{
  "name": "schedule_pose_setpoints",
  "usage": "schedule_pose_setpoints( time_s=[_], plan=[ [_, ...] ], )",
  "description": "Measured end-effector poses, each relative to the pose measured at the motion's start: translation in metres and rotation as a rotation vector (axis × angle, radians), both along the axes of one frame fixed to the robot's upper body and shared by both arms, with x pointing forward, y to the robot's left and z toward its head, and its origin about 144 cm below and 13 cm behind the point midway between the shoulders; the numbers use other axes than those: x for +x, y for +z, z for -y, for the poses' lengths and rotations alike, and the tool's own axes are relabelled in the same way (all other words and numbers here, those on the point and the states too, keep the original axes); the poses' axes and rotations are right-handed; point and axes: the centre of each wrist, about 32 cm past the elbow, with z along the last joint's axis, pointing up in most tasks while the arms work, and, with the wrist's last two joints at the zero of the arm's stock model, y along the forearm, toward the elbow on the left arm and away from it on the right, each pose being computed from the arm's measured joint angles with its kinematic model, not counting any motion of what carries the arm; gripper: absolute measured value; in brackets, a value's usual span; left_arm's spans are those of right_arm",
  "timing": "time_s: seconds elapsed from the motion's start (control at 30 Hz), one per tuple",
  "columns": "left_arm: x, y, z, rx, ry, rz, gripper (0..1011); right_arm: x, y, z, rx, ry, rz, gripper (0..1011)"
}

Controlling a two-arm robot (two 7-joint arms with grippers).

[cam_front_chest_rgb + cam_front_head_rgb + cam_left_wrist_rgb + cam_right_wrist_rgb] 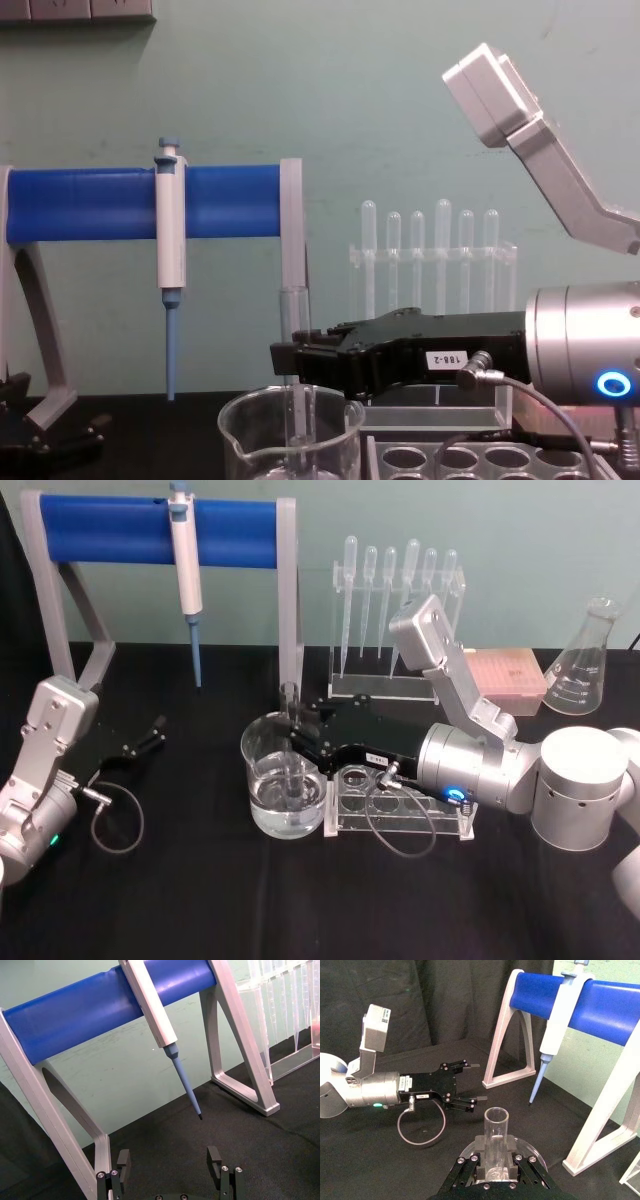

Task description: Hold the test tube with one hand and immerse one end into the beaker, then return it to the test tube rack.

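Black tabletop (200, 900): right claw (299, 730) grips upright test tube (294, 310), tip in beaker (262, 772); left claw (154, 733) spread, parked.

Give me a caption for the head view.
Right tool holds the test tube upright with its lower end in the beaker beside the rack; left tool rests open.

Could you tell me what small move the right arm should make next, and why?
Probably lift straight up. The right gripper has its jaws shut on the upright test tube, whose lower end is down inside the beaker, seemingly in the water. The rack stands right beside it, so clearing the rim comes first. The left gripper lies open, aside.
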Motion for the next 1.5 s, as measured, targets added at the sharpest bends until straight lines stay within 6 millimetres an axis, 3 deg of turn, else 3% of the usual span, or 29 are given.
schedule_pose_setpoints(
  time_s=[1.5],
  plan=[
    [0.0,0.0,0.0,0.0,0.0,0.0,1000,0.0,0.0,0.0,0.0,0.0,0.0,241]
  ],
)
